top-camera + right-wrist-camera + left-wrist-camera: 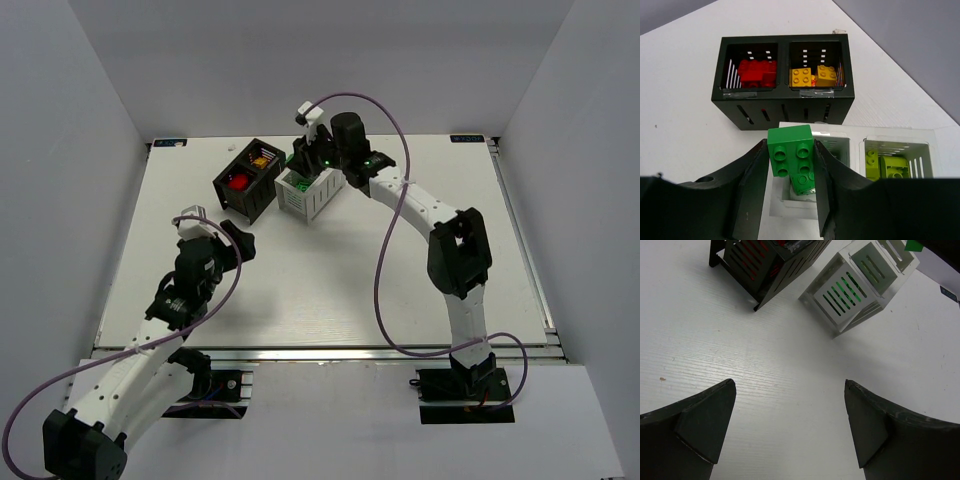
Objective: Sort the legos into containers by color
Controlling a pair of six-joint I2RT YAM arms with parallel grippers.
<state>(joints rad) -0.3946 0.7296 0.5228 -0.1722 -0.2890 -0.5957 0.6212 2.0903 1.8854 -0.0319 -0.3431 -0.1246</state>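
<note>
1. Probably a robotics lab test cell: plain grey panel walls [60, 150] box in a white wood-grain tabletop [320, 290].
2. A white-and-black jointed left robot arm [130, 370] and its right twin [440, 220], trailing purple cables [383, 260], are mounted at the near edge.

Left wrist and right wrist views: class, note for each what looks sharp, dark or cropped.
Left wrist view: even light, crisp table grain; the open left gripper's fingers are dark with little detail; the black container and white container are cropped at the top edge. Right wrist view: the green lego in the right gripper is sharp; the red legos look oversaturated.
</note>
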